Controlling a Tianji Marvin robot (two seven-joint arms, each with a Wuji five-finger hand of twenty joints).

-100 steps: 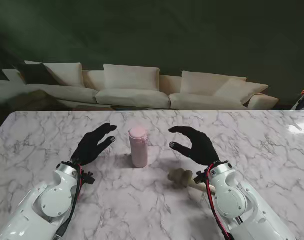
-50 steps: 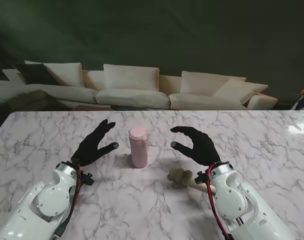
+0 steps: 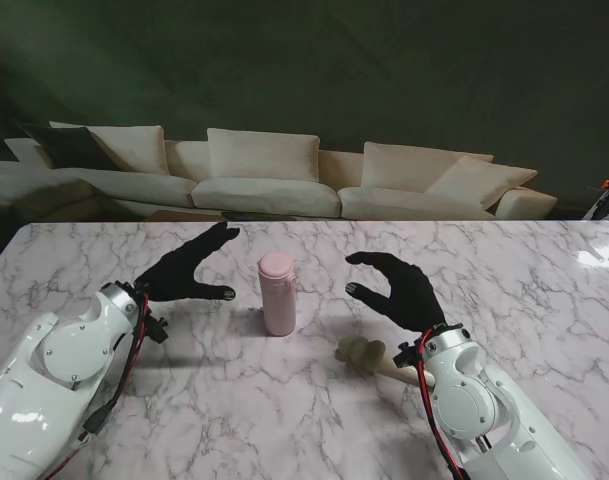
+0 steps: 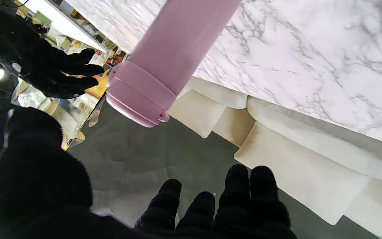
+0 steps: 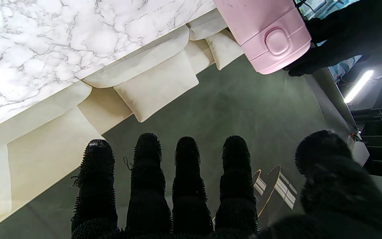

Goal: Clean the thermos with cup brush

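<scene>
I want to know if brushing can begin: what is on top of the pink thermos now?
A pink lid closes the thermos, with a push button on its side. The inside is covered, so it cannot be seen. Neither robot hand touches it.

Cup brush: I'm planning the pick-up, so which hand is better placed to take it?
Probably the right hand: the cup brush lies on the table just nearer to me than it, while the left hand is open across the thermos.

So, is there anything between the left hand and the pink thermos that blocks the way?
Nothing visible does. The left hand is open beside the thermos, with only bare marble table between them. The cup brush lies on the other side, near the right hand.
</scene>
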